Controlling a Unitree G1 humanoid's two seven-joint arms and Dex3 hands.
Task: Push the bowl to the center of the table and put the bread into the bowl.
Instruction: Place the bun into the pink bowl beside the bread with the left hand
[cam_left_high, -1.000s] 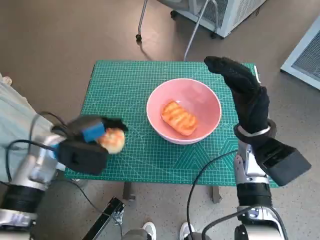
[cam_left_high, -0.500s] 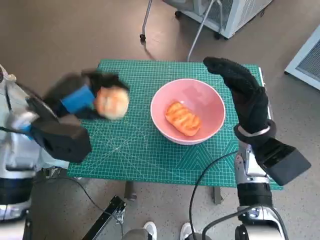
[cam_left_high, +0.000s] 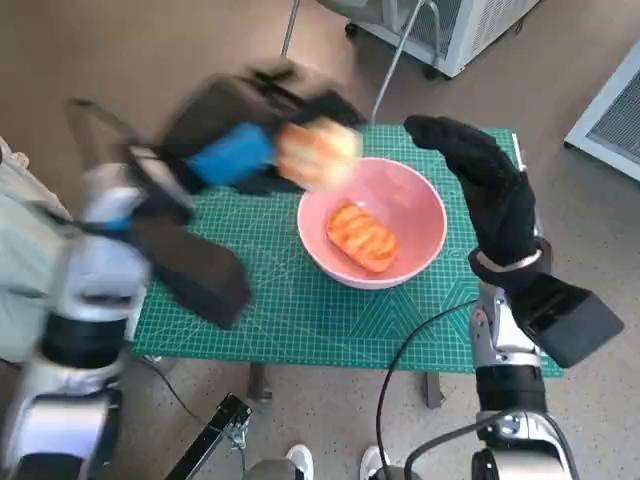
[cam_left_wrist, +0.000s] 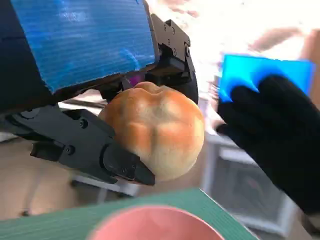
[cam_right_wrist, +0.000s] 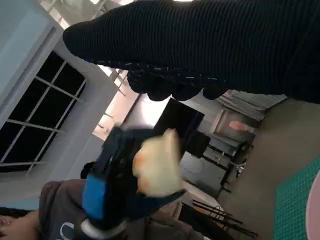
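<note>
Currently, head view: pink bowl (cam_left_high: 372, 220) right of centre frame on the green tabletop (cam_left_high: 260, 300), holding one glazed bread (cam_left_high: 359, 236). Left hand (cam_left_high: 235, 155), blurred, upper left of centre, raised above the tabletop's far edge; its fingers (cam_left_wrist: 107, 157) grip a round bun (cam_left_high: 317, 152) just above the bowl's upper-left rim. In the left wrist view the bun (cam_left_wrist: 155, 130) sits between the black fingers, bowl rim (cam_left_wrist: 155, 222) at the frame bottom. Right hand (cam_left_high: 490, 185), right of the bowl, upright, fingers extended, holding nothing. A person (cam_right_wrist: 55, 215) at lower left of the right wrist view.
</note>
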